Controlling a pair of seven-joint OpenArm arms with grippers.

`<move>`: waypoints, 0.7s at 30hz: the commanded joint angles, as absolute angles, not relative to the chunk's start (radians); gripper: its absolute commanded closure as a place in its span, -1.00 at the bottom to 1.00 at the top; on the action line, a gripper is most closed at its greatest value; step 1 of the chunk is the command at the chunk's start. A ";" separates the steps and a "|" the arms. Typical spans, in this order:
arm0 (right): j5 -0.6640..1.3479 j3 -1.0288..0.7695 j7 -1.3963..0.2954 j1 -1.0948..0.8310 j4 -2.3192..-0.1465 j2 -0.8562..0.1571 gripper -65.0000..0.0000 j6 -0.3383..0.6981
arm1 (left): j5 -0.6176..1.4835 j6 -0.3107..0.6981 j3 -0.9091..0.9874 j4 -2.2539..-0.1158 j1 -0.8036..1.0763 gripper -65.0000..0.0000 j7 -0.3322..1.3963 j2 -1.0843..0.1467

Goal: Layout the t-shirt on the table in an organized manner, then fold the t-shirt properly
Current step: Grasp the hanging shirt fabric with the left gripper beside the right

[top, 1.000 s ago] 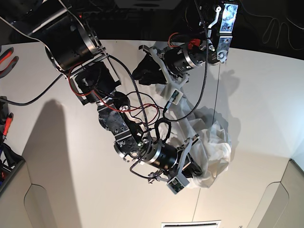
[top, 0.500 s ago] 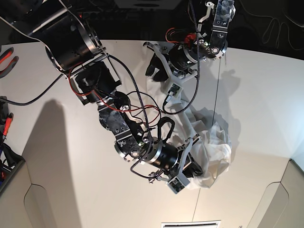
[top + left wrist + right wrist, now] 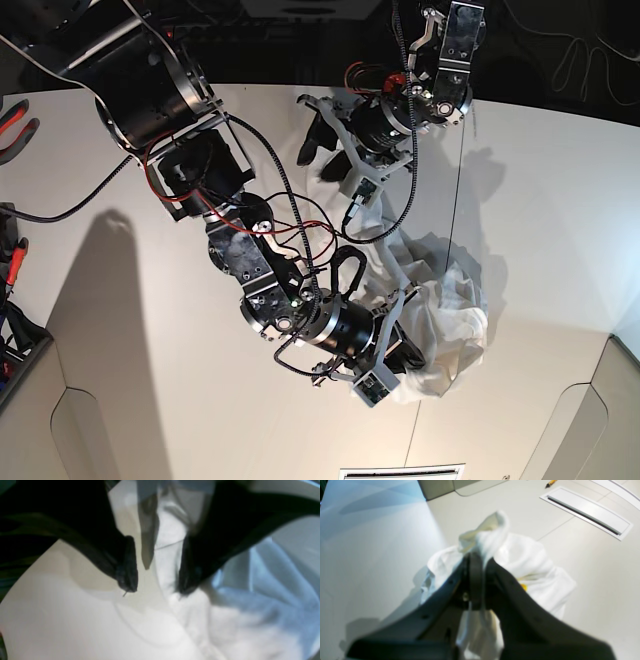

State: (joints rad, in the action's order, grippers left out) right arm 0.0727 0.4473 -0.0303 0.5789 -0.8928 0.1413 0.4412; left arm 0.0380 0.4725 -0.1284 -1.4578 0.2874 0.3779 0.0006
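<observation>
The right hand is closed and grips a bunched fold of the white t-shirt. The cloth stands up just past its fingertips, and more of it hangs under the hand. The rest of the t-shirt lies crumpled on the off-white bench in front of this hand, with a small yellow part of the print showing among the folds. Beyond the shirt from this hand, a white slotted panel is set into the bench top.

The left hand is open, and its two dark fingers stand well apart. A narrow strip of the t-shirt runs between them, but the fingers do not press on it. In the base view the t-shirt stretches from under the left hand to the right hand.
</observation>
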 commanded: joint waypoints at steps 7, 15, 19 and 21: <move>0.077 0.442 -0.001 0.609 -0.914 0.152 1.00 0.440 | -0.099 0.288 -0.126 -1.444 0.288 -0.05 0.466 -0.072; 0.071 0.377 -0.001 0.609 -0.914 0.152 1.00 0.440 | -0.135 0.228 -0.126 -1.444 0.289 -0.05 0.498 -0.133; 0.071 0.345 -0.001 0.609 -0.914 0.152 1.00 0.440 | -0.136 0.228 -0.126 -1.444 0.288 0.06 0.500 -0.133; 0.071 0.336 -0.001 0.609 -0.914 0.152 1.00 0.440 | -0.136 0.228 -0.126 -1.444 0.288 0.55 0.505 -0.134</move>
State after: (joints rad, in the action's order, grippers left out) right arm 0.0589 0.3405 -0.0299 0.5789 -0.8928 0.1425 0.4404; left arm -0.0952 0.2508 -0.1307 -1.4612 0.2687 0.3687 -0.1265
